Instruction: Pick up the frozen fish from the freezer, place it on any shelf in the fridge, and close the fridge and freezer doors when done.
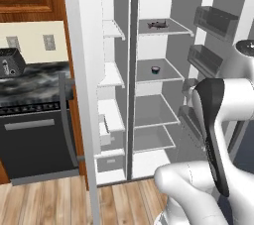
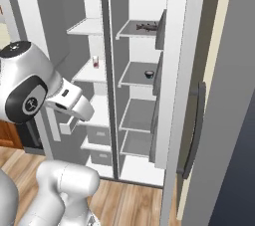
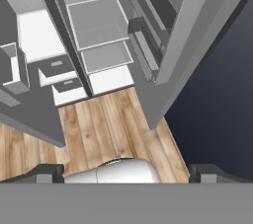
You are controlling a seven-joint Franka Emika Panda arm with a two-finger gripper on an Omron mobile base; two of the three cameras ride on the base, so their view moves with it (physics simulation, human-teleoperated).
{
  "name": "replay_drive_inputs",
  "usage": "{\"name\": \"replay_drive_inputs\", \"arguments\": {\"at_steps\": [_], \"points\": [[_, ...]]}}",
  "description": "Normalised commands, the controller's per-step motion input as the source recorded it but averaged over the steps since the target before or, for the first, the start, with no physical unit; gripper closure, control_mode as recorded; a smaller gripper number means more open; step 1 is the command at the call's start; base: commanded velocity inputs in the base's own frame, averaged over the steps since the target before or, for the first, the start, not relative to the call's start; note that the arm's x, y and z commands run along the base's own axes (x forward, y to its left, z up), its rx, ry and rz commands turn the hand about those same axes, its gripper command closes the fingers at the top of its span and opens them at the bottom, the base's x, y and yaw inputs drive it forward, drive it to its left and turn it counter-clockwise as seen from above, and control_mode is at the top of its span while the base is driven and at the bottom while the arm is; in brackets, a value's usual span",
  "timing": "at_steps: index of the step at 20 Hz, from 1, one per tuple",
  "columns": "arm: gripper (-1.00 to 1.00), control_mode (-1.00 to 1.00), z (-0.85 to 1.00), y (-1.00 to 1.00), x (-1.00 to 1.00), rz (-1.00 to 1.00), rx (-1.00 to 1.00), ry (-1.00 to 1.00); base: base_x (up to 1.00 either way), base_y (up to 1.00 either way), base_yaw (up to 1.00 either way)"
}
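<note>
So the fridge door (image 2: 182, 65) and the freezer door (image 1: 82, 85) are both swung wide open, and the arm's pincer (image 3: 126, 173) is hanging back out in front of the cabinet with its jaws spread all the way, nothing between them. In the hand view its two dark fingertips (image 3: 47, 172) sit far apart at the bottom, aimed down at the wood floor (image 3: 104, 124) and the lowest shelves and drawers. The frozen fish (image 1: 158, 24) is lying flat on the top shelf (image 1: 166, 29) of the right-hand compartment, well above the pincer and farther in, not touching it at all. Same fish shows up in the right base view (image 2: 146, 26) as a dark little shape near the back of that shelf. One shelf below it there's a small dark bowl-looking thing (image 1: 156, 70), too tiny to say what exactly. Over in the left-hand compartment, a small reddish cup (image 2: 95, 61) stands on a shelf. Off to the pincer's left past the open freezer door is a black oven (image 1: 37, 140) under a dark marbled counter (image 1: 30, 83).
</note>
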Motion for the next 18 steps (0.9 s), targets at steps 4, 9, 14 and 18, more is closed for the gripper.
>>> {"name": "replay_drive_inputs", "arguments": {"at_steps": [4,9,14,18], "points": [[-1.00,-1.00,0.00,0.00,-0.02,0.00,0.00,0.00,-0.13,0.00,0.00],[-1.00,-1.00,0.00,0.06,-0.03,0.00,0.00,0.00,0.00,0.00,0.00],[-1.00,-1.00,0.00,0.13,-0.15,0.01,0.00,0.00,0.00,0.00,0.00],[-1.00,-1.00,0.00,0.48,-0.26,0.06,0.00,0.00,0.00,0.00,0.00]]}}
